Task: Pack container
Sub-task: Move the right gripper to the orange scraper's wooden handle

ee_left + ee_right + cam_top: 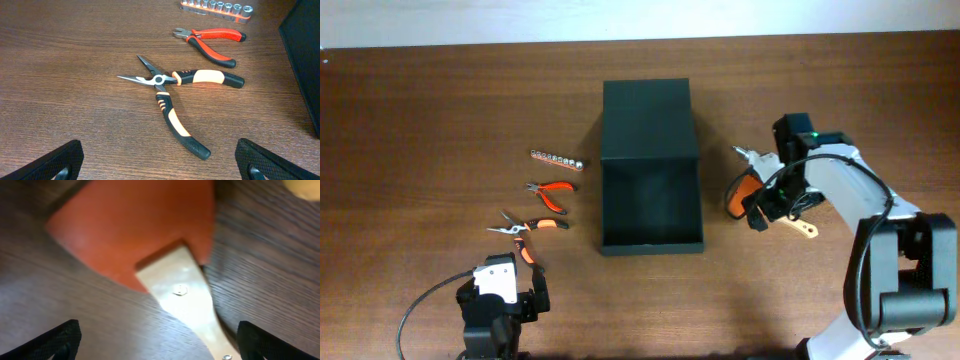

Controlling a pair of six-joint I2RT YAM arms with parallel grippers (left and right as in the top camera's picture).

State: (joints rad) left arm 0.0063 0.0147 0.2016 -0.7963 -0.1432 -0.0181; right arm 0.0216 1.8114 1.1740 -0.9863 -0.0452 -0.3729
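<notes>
Container (651, 205) is sitting open mid-table; left gripper (162, 161) is hovering, fingers (60, 160) spread, near pliers (200, 77); right gripper (160, 340), spread too, is hanging over a red scraper (135, 230).

No text, label, brand, number or sign can be read in any view. The socket rail (218, 7) on the worktop shows no legible size marks; its sockets are too small to tell.
</notes>
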